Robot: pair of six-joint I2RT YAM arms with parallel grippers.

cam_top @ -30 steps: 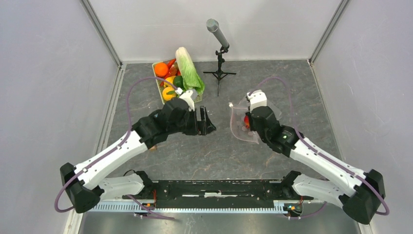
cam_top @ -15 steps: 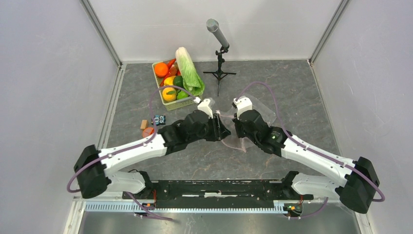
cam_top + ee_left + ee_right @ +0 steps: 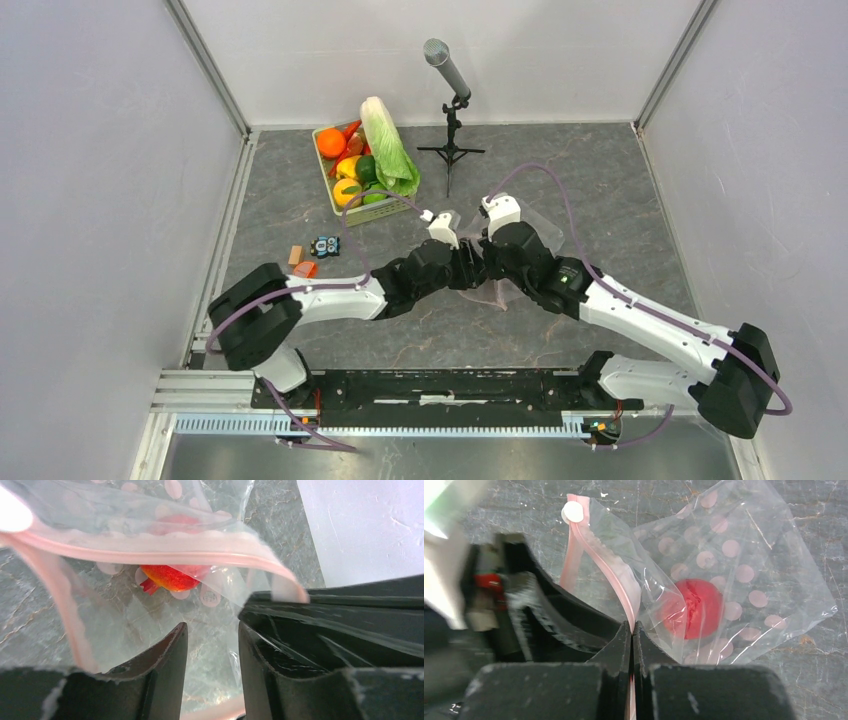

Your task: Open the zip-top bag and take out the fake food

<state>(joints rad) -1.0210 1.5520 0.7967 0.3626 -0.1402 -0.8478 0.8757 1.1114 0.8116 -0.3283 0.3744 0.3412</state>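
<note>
The clear zip-top bag (image 3: 749, 545) with pale round dots lies on the grey table between both arms. A red piece of fake food (image 3: 696, 607) sits inside it. My right gripper (image 3: 632, 625) is shut on the bag's pink zip strip (image 3: 596, 560). My left gripper (image 3: 212, 627) faces the bag's mouth, its jaws apart with only clear film and the pink strip showing between them. The red piece (image 3: 172, 577) lies just beyond the fingertips. From above, both grippers (image 3: 478, 265) meet at the bag (image 3: 545, 225).
A green basket (image 3: 350, 208) at the back left holds an orange (image 3: 331, 142), a leafy cabbage (image 3: 385, 145), a dark green fruit and yellow peppers. A microphone on a tripod (image 3: 452, 110) stands behind the bag. Small toys (image 3: 323, 246) lie at the left.
My left arm has swung right from near the basket to the bag's mouth, and its jaws have narrowed. The right gripper shifted slightly left with the bag and stayed shut.
</note>
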